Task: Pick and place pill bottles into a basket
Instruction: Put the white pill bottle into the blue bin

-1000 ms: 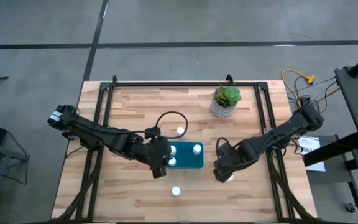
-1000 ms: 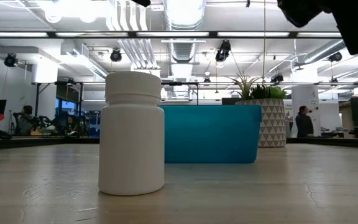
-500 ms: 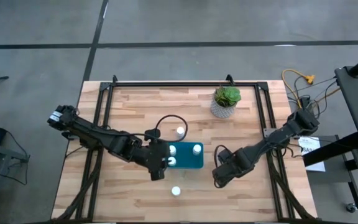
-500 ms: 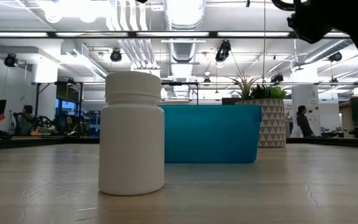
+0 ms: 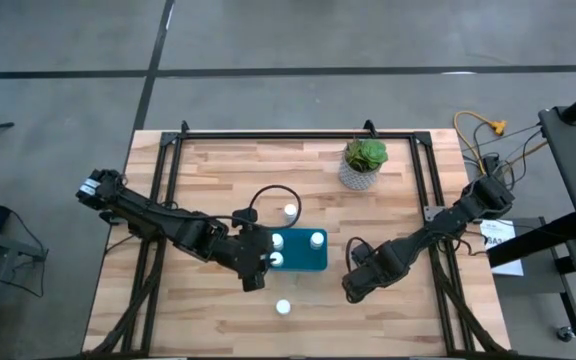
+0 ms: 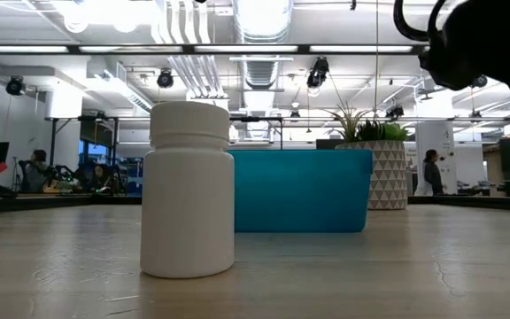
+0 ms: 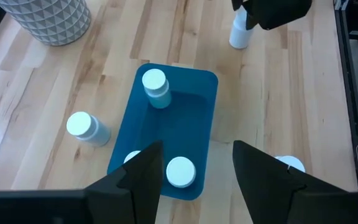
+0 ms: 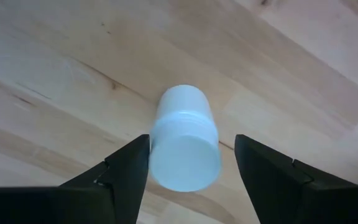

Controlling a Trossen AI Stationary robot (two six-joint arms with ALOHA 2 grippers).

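Right gripper [image 8: 182, 186] hovers over 1 upright pill bottle [image 8: 184, 146] on the table, jaws apart either side. Looks light, rigid, slick plastic: grip below the cap. Beyond, left gripper [image 7: 194, 180], fingers spread, above the basket [image 7: 194, 109] holding 3 bottles.

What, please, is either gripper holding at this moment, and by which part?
Nothing. The right gripper is open astride an upright white pill bottle; the left gripper is open above the teal basket.

We see one pill bottle [image 7: 131, 159] half hidden behind the left hand [image 7: 194, 171]. Another bottle [image 7: 289, 164] is partly covered too. From above, the right hand [image 5: 356, 287] covers its bottle.
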